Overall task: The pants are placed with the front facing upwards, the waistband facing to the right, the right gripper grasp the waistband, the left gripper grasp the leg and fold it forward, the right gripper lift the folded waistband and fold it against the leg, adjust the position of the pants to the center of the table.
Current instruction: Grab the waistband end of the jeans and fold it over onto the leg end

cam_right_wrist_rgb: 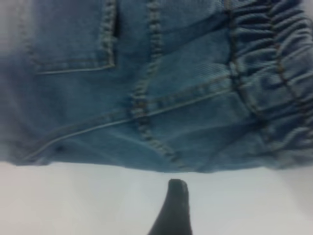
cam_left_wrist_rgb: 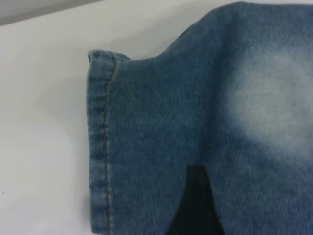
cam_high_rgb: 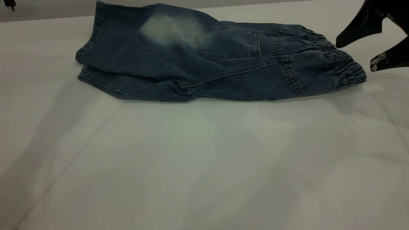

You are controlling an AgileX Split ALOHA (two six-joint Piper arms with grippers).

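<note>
Pants (cam_high_rgb: pixel 204 60): soft faded denim, ruched waistband (cam_high_rgb: pixel 338 60), folded flat

**Count of things in view**

One pair of pants (cam_high_rgb: pixel 204 60), with one waistband (cam_high_rgb: pixel 338 60) at the frame's right, one pale patch showing and one stitched pocket. One table (cam_high_rgb: pixel 191 166). Two grippers: the right gripper (cam_high_rgb: pixel 354 54) upper right, the left gripper (cam_left_wrist_rgb: pixel 195 205) showing one finger.
</note>
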